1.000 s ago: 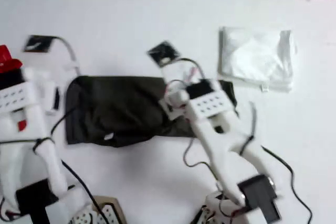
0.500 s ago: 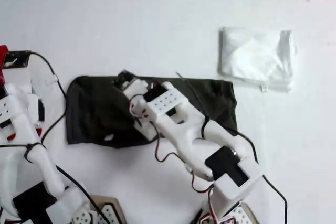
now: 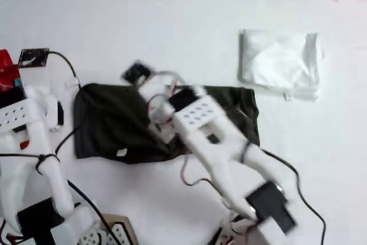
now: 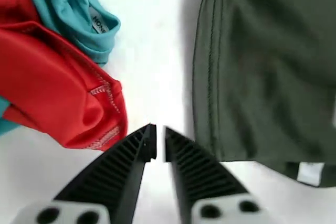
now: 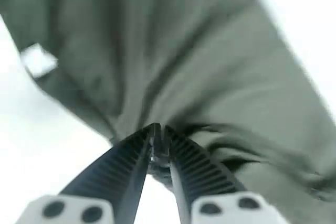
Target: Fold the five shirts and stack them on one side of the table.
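Looking down on a white bench (image 3: pixel 172 21) here. Got the dark green shirt (image 3: pixel 114 127) laid out as a long band across the middle, with a small white tag (image 3: pixel 120 152) showing at its near edge. Pinching a bunched fold of that shirt with the right end effector (image 5: pixel 158 134), tips pressed together on the cloth, arm stretched over the shirt's middle. Hanging over bare bench with the left end effector (image 4: pixel 156 141), pressed nearly together and gripping nothing, parked between the green shirt's hem and a red shirt (image 4: pixel 58 87). Also spotting a teal shirt (image 4: pixel 73 9) touching the red one, both crumpled at the left edge. Finding a folded white shirt (image 3: pixel 280 64) lying flat on the far right side, almost touching the green one.
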`<state>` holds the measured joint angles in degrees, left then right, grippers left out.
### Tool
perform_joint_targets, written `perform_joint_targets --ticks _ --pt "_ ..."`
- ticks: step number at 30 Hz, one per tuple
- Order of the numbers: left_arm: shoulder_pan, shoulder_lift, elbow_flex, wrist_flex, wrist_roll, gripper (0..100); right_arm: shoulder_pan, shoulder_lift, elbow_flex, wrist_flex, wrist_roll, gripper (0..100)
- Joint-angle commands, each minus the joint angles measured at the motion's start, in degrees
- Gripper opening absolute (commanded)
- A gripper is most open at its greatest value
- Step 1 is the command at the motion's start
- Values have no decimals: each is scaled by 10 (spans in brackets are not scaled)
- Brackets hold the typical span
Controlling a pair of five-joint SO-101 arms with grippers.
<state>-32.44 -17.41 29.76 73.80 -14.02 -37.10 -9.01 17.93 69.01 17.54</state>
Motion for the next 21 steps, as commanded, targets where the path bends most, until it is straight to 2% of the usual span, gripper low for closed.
perform_joint_targets --ticks 1,3,5,12,15,21 --pt "16 12 -3 -19 32 180 65 -110 -66 56 20 66" --pt "16 52 -6 -37 44 226 116 -141 -81 97 30 127" --pt "16 101 -21 -43 56 229 177 -167 -81 131 49 169" --pt "20 259 -126 -40 59 229 355 -237 -80 207 122 135" --pt "45 312 -167 -29 61 229 382 -262 -80 228 130 134" --pt "119 394 -229 11 109 229 387 -304 -80 247 128 134"
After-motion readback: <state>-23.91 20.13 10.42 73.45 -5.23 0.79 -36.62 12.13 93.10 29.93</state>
